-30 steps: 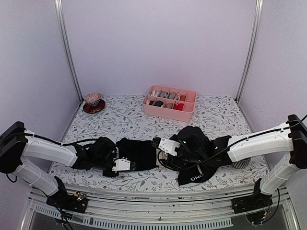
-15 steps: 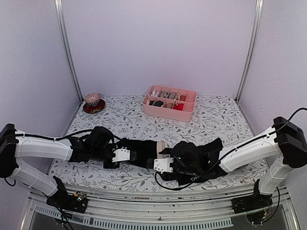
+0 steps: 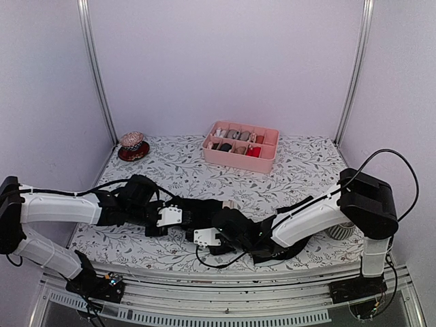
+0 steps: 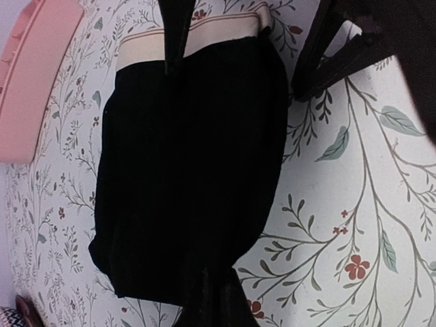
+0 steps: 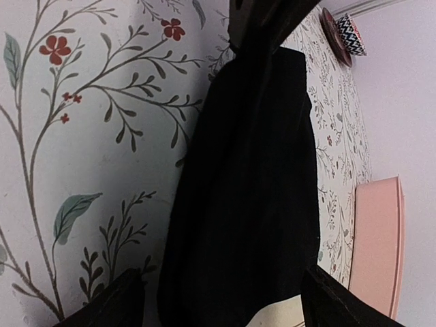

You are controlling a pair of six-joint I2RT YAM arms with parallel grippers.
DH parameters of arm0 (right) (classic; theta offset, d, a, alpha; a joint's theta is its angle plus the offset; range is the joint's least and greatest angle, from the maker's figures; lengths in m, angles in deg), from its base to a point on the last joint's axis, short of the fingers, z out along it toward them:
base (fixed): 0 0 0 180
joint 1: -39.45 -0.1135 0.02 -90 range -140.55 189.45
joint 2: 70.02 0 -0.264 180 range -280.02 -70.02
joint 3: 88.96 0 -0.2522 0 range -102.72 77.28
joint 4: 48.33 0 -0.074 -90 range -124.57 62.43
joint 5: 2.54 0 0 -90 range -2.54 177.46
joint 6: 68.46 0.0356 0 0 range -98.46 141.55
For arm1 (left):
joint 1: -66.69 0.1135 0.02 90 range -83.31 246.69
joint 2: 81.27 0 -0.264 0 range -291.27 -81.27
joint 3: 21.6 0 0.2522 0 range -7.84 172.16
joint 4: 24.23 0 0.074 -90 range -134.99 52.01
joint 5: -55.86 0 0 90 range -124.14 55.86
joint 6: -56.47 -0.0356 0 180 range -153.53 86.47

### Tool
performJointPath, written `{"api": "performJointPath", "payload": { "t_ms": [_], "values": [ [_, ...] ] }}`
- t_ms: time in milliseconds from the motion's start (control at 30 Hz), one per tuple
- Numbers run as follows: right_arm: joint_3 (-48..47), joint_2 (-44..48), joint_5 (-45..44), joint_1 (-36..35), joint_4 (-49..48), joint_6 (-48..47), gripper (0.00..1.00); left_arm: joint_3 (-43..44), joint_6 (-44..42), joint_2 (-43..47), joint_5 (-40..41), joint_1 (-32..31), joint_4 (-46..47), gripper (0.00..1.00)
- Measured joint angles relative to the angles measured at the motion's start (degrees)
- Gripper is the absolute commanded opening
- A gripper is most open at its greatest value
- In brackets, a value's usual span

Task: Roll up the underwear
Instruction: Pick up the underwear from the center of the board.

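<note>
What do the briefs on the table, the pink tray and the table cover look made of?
Briefs: matte black knit fabric, drapes limp; beige waistband looks like woven elastic.
Pink tray: smooth moulded plastic, likely; rigid dividers.
Table cover: floral print, cloth or vinyl; can't tell which.

The left arm [image 3: 58, 208] is stretched low and inward from its side, and the left gripper [image 3: 176, 216] is pressed tightly closed. The right arm [image 3: 306, 216] is bent at the elbow and reached across to about the middle. The right gripper [image 5: 221, 303] is held low, its fingers [image 5: 102, 303] spread wide, near the left gripper.
</note>
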Motion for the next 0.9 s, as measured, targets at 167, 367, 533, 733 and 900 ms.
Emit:
{"api": "performJointPath", "payload": {
  "t_ms": [167,367,533,733,900],
  "values": [
    [-1.51,-2.73,-3.98,-0.09,-2.32,-1.62,0.61,0.02,-0.63,1.29,-0.96,1.07,-0.5,0.0],
    [0.48,-2.93,-6.25,0.87,-3.93,-2.21,0.53,0.02,-1.68,3.41,-2.03,2.54,-1.11,0.0],
    [3.48,-1.31,-6.36,1.79,-4.79,-1.62,0.49,-0.17,-2.64,4.46,-2.12,2.99,-1.68,0.0],
    [4.35,-0.76,-5.16,2.49,-5.18,-0.81,0.38,-0.48,-2.97,4.52,-2.25,3.45,-2.38,0.0],
    [4.79,-0.22,-2.45,2.95,-3.23,0.04,0.16,-1.22,-3.37,4.52,-2.25,3.58,-2.49,0.0]
  ]
}}
